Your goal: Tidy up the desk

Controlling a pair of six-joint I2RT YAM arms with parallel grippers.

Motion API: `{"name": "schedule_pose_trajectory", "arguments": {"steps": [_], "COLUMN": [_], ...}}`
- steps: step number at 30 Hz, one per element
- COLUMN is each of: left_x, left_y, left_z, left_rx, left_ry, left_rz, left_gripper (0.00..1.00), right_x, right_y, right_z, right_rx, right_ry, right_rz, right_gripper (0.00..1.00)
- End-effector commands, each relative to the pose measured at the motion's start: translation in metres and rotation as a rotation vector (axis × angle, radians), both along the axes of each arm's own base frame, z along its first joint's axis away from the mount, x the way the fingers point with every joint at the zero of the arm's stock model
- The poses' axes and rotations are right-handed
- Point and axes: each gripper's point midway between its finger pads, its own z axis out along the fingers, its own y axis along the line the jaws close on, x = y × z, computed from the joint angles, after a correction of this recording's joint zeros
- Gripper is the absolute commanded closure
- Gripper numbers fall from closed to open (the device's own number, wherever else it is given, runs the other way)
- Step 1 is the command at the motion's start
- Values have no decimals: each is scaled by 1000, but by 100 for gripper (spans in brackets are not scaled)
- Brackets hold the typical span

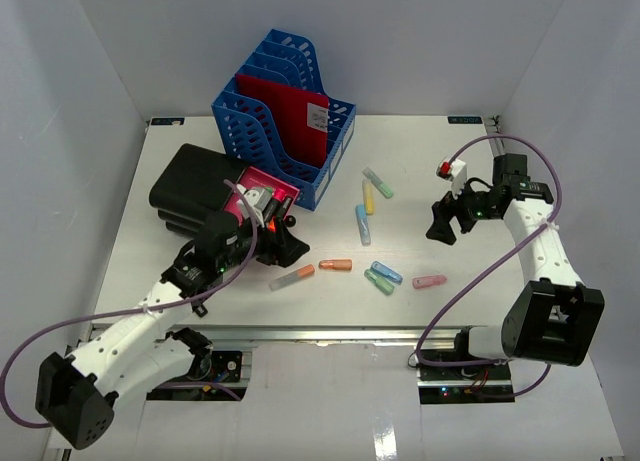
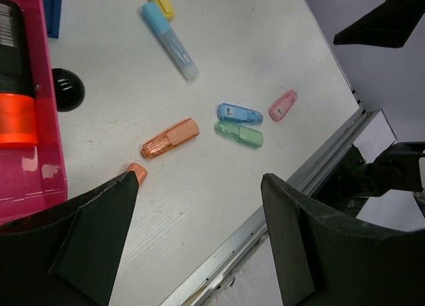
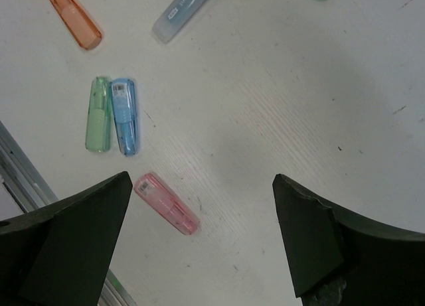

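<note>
The white desk [image 1: 440,146] carries several scattered highlighters: orange [image 1: 336,265], blue [image 1: 386,272], green [image 1: 379,283], pink [image 1: 429,281], a light blue pen [image 1: 363,224] and a yellow one [image 1: 367,196]. My left gripper [image 1: 285,245] is open and empty, just right of the pink tray [image 1: 258,186]; its view [image 2: 199,233] looks down on the orange highlighter [image 2: 170,138] and the front rail. My right gripper [image 1: 441,226] is open and empty, raised above the desk; in its view [image 3: 202,233] the pink highlighter [image 3: 166,204] lies below, near the left finger.
A blue slotted file rack [image 1: 285,116] holding a red folder stands at the back. A black case [image 1: 190,186] lies left of the pink tray, which holds markers. A small black ball [image 2: 68,89] sits beside the tray. A metal rail [image 1: 330,331] edges the front.
</note>
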Motion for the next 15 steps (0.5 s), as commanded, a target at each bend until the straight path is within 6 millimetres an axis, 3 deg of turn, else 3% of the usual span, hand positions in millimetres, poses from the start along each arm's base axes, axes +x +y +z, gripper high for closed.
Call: {"name": "schedule_pose_trajectory", "arguments": {"steps": [1,4,7,9,12,15], "left_x": [2,5,8,5,17,24], "left_y": [-32,-58,-80,-92,-93,-98], "left_z": [25,8,7,-7,-44,-62], "left_rx": [-75,16,105,180,343,468], "left_ry": [27,68,50,49,66,65], "left_rz": [-107,-103,-81,-63,31,75], "left_gripper": [17,17,17,17,19,22], "right_x": [5,1,-1,-2,-4,-8], "right_y": [12,16,20,22,22,21], "right_z": [24,29,33,33,31,25], "right_rx": [108,133,155,168,171,161], "right_ry": [-29,-31,-29,-20,-6,-1], "right_rz": [-66,-61,-58,-55,-58,-62], "right_gripper": [7,7,6,7,7,7]}}
